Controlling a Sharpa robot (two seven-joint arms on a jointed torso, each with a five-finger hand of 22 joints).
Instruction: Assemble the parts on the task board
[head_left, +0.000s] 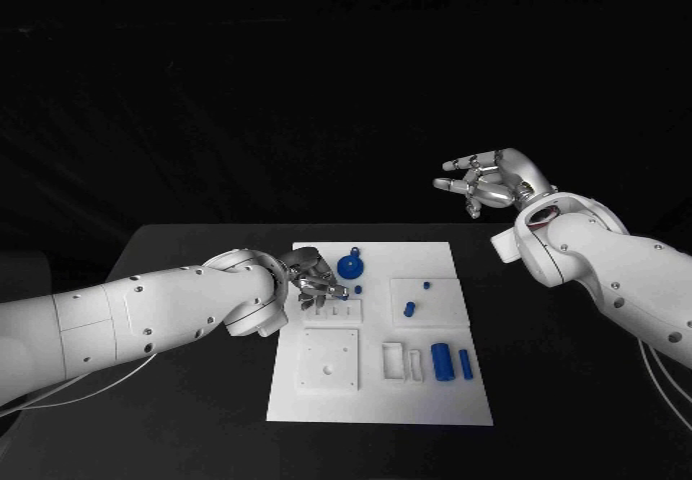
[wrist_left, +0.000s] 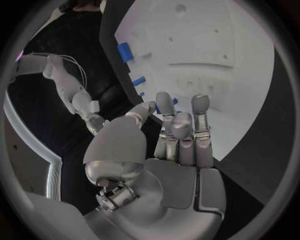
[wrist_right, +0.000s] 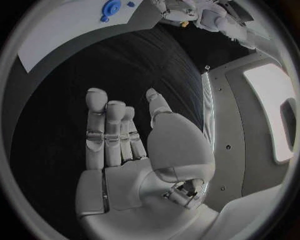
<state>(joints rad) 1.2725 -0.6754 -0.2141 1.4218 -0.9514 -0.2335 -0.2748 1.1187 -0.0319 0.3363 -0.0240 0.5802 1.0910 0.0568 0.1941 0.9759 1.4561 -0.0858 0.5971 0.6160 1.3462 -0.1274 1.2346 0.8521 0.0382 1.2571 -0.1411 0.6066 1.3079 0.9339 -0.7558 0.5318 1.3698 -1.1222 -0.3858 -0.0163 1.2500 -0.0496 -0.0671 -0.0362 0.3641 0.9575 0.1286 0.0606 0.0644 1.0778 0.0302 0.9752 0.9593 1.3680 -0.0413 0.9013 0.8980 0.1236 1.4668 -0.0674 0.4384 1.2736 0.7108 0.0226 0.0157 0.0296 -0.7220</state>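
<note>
White task board (head_left: 378, 395) lies in the middle of the black tabletop (head_left: 188, 250). On it: a round blue part with a small tab (head_left: 351, 266) near the far edge, two small blue pieces (head_left: 411, 303) on a raised square plate, and two blue cylinders (head_left: 451, 362) lying side by side near the right edge, next to white slotted blocks (head_left: 400, 360).

Left hand (head_left: 309, 281) is low over the board's left-centre, fingers pointing down just beside the round blue part. In the left wrist view the left hand's fingers (wrist_left: 181, 131) stand straight and close together with the thumb near them; I read it as nearly closed and most likely holding something small. Whether the fingertips touch the board cannot be told.

Right hand (head_left: 490, 182) is raised well away from the board, beyond the tabletop's far right corner, fingers loosely spread, holding nothing.

Risks, as judged:
- The left hand's fingers are crowded near small features; coming down off-target could nudge the round blue part or push it out of place.
- The cylinders lie loose on their sides and will likely roll if brushed.
- The board looks unfixed; a sideways press may slide it.
- The left hand's own fingers hide the contact point from above.
</note>
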